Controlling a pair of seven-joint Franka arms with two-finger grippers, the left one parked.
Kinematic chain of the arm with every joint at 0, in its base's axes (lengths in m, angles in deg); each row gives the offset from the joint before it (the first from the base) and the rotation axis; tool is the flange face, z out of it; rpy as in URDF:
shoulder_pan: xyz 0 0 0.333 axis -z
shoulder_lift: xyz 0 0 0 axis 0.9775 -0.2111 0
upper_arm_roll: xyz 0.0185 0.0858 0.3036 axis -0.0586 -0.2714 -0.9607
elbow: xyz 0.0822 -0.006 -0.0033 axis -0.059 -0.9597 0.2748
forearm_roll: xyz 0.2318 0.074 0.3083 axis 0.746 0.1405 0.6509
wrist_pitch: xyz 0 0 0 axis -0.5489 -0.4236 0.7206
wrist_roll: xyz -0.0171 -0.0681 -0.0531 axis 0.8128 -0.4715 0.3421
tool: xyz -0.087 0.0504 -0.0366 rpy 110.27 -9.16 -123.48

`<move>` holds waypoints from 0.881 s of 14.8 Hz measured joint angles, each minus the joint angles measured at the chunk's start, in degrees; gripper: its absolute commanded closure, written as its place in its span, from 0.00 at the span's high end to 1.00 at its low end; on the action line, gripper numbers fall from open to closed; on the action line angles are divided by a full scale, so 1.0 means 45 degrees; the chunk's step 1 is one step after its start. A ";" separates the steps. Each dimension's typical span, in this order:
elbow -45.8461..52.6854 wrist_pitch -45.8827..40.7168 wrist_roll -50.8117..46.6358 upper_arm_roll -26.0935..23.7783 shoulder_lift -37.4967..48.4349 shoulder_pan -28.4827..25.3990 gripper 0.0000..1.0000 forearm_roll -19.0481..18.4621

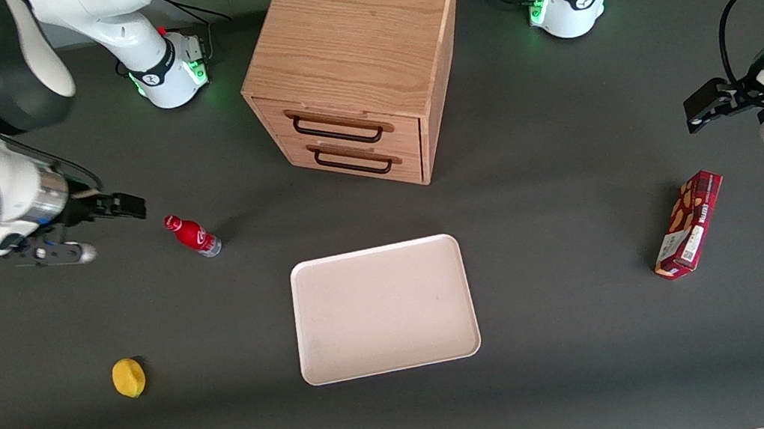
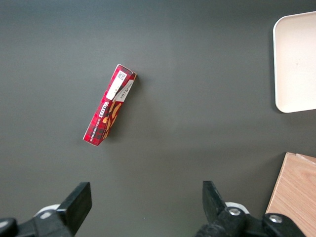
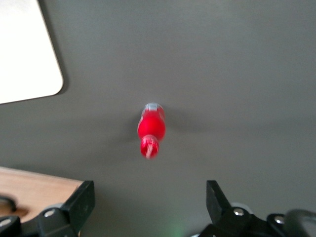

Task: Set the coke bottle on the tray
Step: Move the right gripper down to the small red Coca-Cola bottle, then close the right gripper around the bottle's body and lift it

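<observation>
the small red plastic coke bottle (image 1: 193,234) (image 3: 150,129) with red cap and clear base stands on the dark table, apart from the large flat cream-pink rectangular tray (image 1: 383,309) (image 3: 24,49), which lies nearer the front camera.

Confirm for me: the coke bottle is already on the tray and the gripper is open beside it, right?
No. In the front view the coke bottle stands on the dark table, apart from the tray, which is empty. The gripper is open beside the bottle, as you said.
</observation>
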 measured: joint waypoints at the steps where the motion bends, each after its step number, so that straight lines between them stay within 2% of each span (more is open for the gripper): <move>1: -0.0879 0.1108 0.0000 -0.0015 -0.0051 0.0000 1.00 0.0000; 3: -0.2306 0.2853 0.0000 -0.0014 -0.0147 0.0005 1.00 0.0000; 5: -0.3166 0.3912 -0.0001 -0.0032 -0.0162 0.0004 0.89 0.0000; 7: -0.3668 0.4610 -0.0011 -0.0065 -0.0160 0.0004 0.64 0.0000; 10: -0.3923 0.4806 -0.0013 -0.0104 -0.0154 0.0004 0.03 0.0000; 13: -0.4025 0.4937 -0.0017 -0.0144 -0.0145 0.0002 0.00 0.0011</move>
